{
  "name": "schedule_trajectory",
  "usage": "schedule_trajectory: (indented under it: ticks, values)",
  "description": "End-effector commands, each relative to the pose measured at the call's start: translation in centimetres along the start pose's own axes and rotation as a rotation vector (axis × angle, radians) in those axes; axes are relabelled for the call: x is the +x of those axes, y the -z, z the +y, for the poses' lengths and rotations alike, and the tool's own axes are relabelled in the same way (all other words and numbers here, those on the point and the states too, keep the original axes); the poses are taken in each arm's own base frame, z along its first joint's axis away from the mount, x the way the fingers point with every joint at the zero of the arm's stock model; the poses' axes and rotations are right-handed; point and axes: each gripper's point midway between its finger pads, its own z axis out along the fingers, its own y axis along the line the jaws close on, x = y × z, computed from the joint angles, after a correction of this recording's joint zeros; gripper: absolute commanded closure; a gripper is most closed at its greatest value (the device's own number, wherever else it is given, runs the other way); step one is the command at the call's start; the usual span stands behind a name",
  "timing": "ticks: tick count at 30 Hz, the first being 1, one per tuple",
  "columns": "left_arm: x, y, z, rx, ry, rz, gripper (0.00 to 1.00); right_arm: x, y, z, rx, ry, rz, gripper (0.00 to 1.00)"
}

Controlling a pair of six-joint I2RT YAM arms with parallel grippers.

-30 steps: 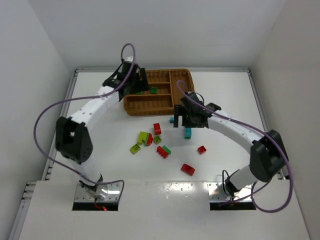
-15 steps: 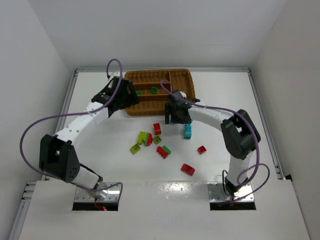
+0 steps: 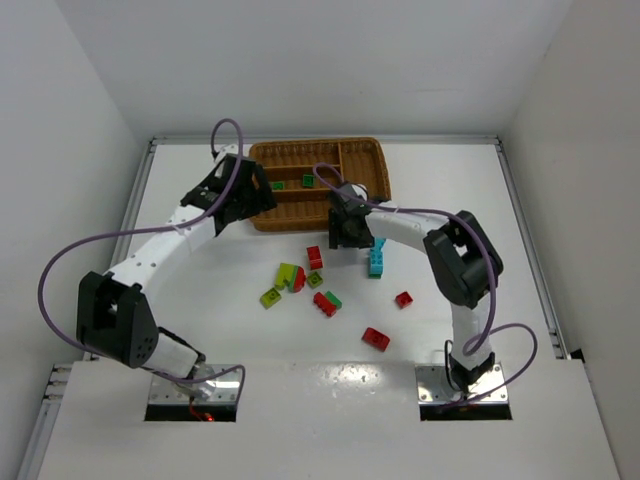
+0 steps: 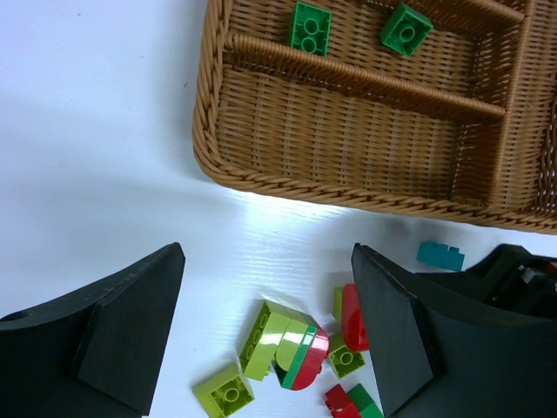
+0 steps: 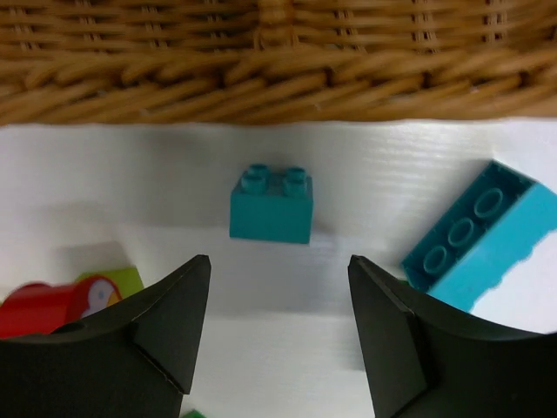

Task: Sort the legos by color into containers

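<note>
Hovering low over the white table (image 3: 480, 200), my right gripper (image 5: 278, 272) has its two black fingers standing apart with nothing between them, released and gripping no brick. Just ahead of the tips a small teal two-stud plastic brick (image 5: 271, 207) sits upright on the table, close in front of the outer wall of the brown woven wicker tray (image 5: 261, 78); I cannot tell whether it touches the wicker. To its right a longer cyan plastic brick (image 5: 477, 237) lies at a slant, apart from the small one. A red rounded piece (image 5: 43, 306) peeks past my left finger. Over on the other side, my left gripper (image 4: 267, 252) hangs above the table near the tray's left front corner, jaws wide and empty. Below it a cluster of lime and red bricks (image 4: 285, 347) lies on the table, with a single lime square brick (image 4: 224, 394) just beside it. Inside the tray, two dark green square bricks (image 4: 310, 27) rest in the long slot behind the nearest one, the left of them up against the dividing wall. Two more red bricks (image 3: 376, 339) lie well apart from the tray, nearer my bases.
</note>
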Motion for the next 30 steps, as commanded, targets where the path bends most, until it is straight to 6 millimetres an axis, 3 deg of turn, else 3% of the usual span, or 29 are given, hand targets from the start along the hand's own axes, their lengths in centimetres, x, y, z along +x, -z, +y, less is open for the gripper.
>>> schedule_trajectory:
  ticks: [1,5,13,15,18,24,27,29,30]
  values:
    - [-1.5,0.9,0.6,-0.002,0.011,-0.050,0.16,-2.6,-0.3,1.3,0.000,-0.022,-0.074,0.35]
    - [-1.5,0.9,0.6,-0.002,0.011,-0.050,0.16,-3.0,-1.2,1.7,0.001,-0.022,-0.072,0.35]
    - [-1.3,1.0,0.8,-0.008,-0.010,-0.043,0.16,-3.8,-1.1,1.8,0.008,-0.027,-0.099,0.63]
    - [-1.5,0.9,1.1,-0.014,-0.004,-0.045,0.16,-4.8,0.4,1.8,0.001,-0.026,-0.131,0.66]
    - [-1.6,0.9,1.3,-0.022,-0.004,-0.050,0.16,-4.4,2.1,0.8,0.006,-0.018,-0.141,0.66]
    - [-2.0,1.0,2.0,-0.036,-0.001,-0.055,0.16,-5.2,8.2,-0.3,-0.039,-0.023,-0.217,0.66]
    - [-2.2,1.0,2.6,-0.071,0.006,-0.068,0.16,-6.5,9.2,-0.4,-0.050,-0.032,-0.249,0.66]
    - [-2.4,1.0,4.4,-0.148,0.061,-0.080,0.16,-7.0,8.8,0.3,-0.064,-0.030,-0.243,0.66]
    - [-2.4,1.0,4.9,-0.167,0.083,-0.082,0.16,-8.3,9.2,1.5,-0.097,-0.025,-0.260,0.66]
